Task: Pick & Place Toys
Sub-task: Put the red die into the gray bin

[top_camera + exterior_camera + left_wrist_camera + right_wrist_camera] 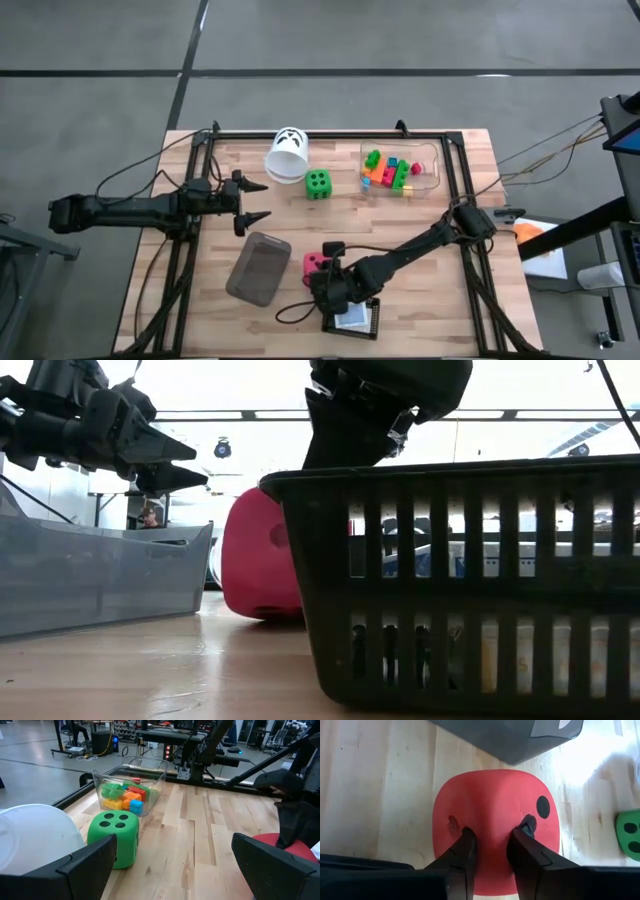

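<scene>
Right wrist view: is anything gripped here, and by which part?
The right hand pinches the soft top face of the pink-red die, fingers pressed into its middle.

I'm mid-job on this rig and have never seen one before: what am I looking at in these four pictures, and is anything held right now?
Two dark robot arms work at a wooden table. One picture looks straight down, one looks level across the tabletop, and two come from cameras on the wrists.

The right gripper is down on the pink-red dice cube, its fingers pinching into the soft top; the cube sits on the table, not lifted. The left gripper hangs open above the table, near the green dice cube.

Also on the table: a clear box holding small bright bricks, a white cup on its side, a grey tray, and a black basket beside the pink-red cube.
</scene>
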Robot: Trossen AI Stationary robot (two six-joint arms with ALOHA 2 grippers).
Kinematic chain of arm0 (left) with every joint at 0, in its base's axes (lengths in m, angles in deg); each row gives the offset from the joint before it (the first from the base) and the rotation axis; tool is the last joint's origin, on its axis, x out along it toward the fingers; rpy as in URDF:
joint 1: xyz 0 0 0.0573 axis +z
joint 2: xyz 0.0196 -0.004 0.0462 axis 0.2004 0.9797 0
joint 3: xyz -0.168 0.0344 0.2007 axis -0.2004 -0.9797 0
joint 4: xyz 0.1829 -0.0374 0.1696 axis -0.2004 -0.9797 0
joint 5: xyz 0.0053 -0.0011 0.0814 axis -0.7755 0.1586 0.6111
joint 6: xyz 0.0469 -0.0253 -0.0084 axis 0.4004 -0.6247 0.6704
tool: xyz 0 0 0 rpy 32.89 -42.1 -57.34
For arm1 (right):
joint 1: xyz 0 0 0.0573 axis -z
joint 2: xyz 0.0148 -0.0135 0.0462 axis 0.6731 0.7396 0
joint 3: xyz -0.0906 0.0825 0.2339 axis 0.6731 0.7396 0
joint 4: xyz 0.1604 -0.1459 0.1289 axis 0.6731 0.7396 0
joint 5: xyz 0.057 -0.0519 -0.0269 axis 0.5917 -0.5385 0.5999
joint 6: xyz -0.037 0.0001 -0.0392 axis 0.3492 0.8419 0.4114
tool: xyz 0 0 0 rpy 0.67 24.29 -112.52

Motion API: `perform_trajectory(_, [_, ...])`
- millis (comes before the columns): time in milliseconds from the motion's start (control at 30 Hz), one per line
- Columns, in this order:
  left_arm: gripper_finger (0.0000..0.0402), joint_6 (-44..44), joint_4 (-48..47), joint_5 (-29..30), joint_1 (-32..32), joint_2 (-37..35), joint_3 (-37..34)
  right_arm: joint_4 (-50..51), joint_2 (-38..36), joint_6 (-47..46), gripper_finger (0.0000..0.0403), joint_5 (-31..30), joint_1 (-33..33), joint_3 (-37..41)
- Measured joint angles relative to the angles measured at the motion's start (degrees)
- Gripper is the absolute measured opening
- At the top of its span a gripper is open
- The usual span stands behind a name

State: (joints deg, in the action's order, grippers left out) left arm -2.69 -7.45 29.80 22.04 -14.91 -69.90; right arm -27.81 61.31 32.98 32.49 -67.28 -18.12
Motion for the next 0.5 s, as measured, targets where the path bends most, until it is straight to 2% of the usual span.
perform_trajectory(500, [0.0395, -0.02, -0.11, 0.00, 0.00, 0.00, -0.04, 3.30, -7.54, 3.22, 0.0075, -4.04, -0.52, 0.62])
